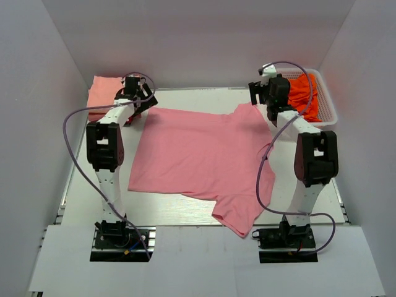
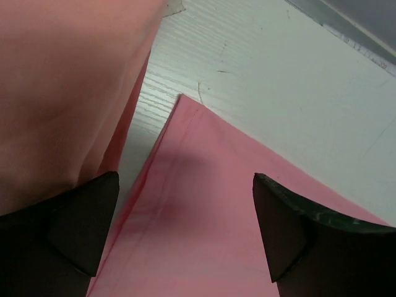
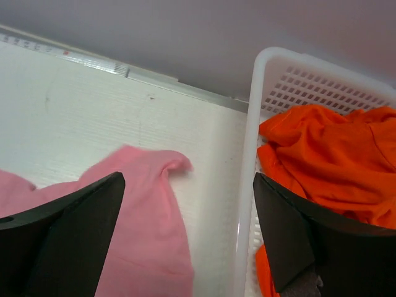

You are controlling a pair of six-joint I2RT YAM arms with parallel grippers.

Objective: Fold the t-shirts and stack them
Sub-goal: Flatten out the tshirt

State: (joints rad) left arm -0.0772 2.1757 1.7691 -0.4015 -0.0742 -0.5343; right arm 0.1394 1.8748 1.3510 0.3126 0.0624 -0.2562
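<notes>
A rose-pink t-shirt [image 1: 198,154] lies spread flat on the middle of the table, one sleeve reaching toward the front. My left gripper [image 1: 140,100] hangs open over its far left corner; in the left wrist view that hemmed corner [image 2: 204,216] lies between the spread fingers [image 2: 86,229] of the gripper [image 2: 185,229], not pinched. My right gripper [image 1: 267,93] is open above the far right sleeve tip [image 3: 148,210], nothing held in the gripper [image 3: 189,229]. A folded salmon t-shirt stack [image 1: 102,93] sits at the back left. Orange-red t-shirts [image 1: 306,91] fill the basket.
The white lattice basket [image 1: 328,108] stands at the back right; its rim [image 3: 247,185] runs just right of the pink sleeve. The salmon stack [image 2: 62,93] is close to the left gripper's left finger. White walls enclose the table on three sides.
</notes>
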